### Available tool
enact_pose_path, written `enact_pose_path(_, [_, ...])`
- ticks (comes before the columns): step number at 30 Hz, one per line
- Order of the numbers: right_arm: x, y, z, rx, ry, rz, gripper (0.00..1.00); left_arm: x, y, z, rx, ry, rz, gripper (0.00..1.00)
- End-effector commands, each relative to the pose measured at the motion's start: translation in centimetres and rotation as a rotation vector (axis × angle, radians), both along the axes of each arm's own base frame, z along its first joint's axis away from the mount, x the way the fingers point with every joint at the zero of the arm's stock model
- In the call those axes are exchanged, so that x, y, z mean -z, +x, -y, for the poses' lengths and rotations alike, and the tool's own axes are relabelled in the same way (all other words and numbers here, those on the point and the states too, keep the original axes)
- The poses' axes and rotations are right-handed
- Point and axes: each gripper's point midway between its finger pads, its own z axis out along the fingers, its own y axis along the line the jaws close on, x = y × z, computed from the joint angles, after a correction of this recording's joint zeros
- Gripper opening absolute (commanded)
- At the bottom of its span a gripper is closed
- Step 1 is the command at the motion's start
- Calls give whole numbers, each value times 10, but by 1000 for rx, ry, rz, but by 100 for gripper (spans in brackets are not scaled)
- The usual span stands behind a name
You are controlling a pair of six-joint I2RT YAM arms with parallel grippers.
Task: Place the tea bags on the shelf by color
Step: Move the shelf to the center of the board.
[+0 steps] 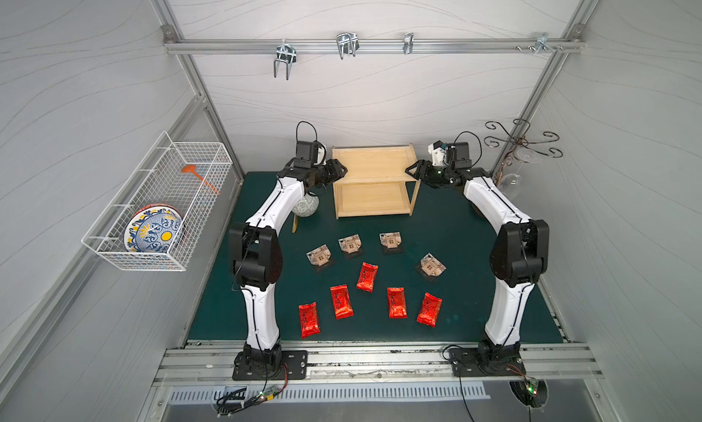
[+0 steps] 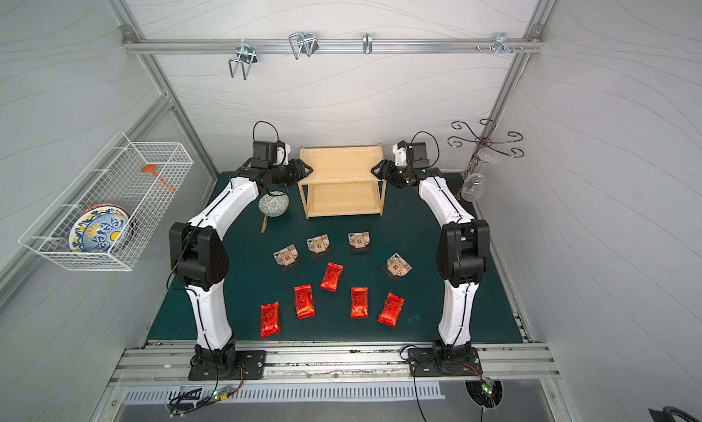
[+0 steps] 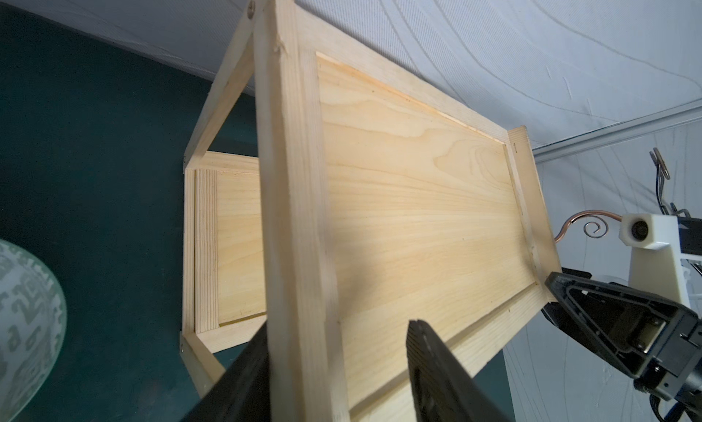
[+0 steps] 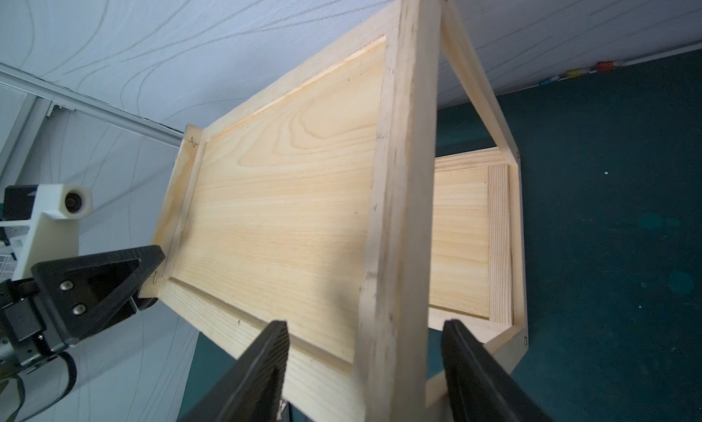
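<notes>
Ok so the shelf (image 1: 374, 180) stands upright at 12 o'clock on the green mat (image 1: 475, 241), near the back wall. All nine tea bags lie flat on the mat, off toward 6 o'clock from the shelf and well apart from it. The four beige bags (image 1: 350, 244) make a loose arc nearer the shelf, with the beige bag at 3 o'clock (image 1: 432, 265) sitting a bit lower than the rest. The five red bags (image 1: 397, 302) are further toward 6 o'clock. One red bag (image 1: 367, 277) pokes up close to the beige ones, and the other four sit in a rough row. As far as I can see none of them touch each other.

The left gripper (image 1: 340, 171) is at the shelf's 9 o'clock end and the right gripper (image 1: 412, 170) at its 3 o'clock end, both at top-tier height.

In the left wrist view the fingers (image 3: 437, 363) straddle the tier's end rim. One is right against the outer face and the other is over the tray with a clear gap to the wood, so it's parted, not clamping.

Same deal in the right wrist view: the fingers (image 4: 266, 363) sit either side of the rim, with a gap on the inner one and the outer one just beside the wood.

A round vase (image 1: 305, 205) sits just beside the shelf at its 8 o'clock, under the left arm
</notes>
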Motion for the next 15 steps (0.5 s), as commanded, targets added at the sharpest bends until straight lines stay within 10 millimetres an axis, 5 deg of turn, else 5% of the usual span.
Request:
enact_pose_path(1, [-29, -17, -5, -22, 28, 42, 68, -38, -12, 21, 57, -47, 101, 57])
enact_pose_path(15, [-24, -37, 12, 15, 26, 32, 67, -23, -26, 21, 40, -13, 75, 58])
